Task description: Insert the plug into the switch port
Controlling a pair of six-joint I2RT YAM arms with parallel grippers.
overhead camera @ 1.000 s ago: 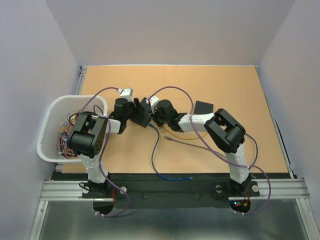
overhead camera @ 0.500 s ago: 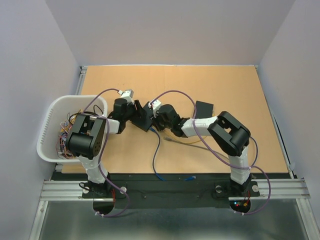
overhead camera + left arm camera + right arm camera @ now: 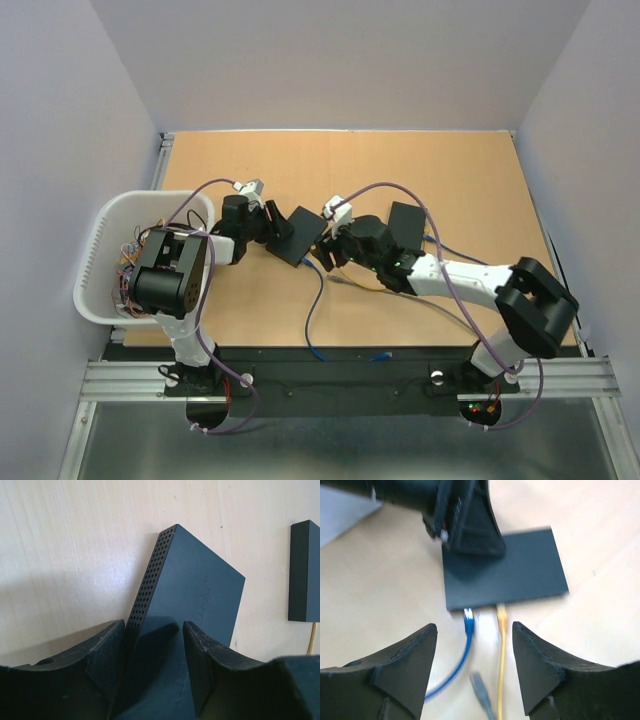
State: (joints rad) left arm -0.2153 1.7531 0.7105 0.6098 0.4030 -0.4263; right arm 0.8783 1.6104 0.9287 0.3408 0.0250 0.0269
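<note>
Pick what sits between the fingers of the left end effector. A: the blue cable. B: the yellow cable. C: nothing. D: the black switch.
D: the left wrist view shows the switch wedged between the fingers of the left end effector; the blue cable and yellow cable only reach its near edge, seen from the right wrist.

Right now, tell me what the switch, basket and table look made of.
Switch: matte dark plastic or painted metal; perforated vent side. Basket: white plastic, probably; smooth walls. Table: pale wood-look board, faint grain; maybe laminate.
</note>
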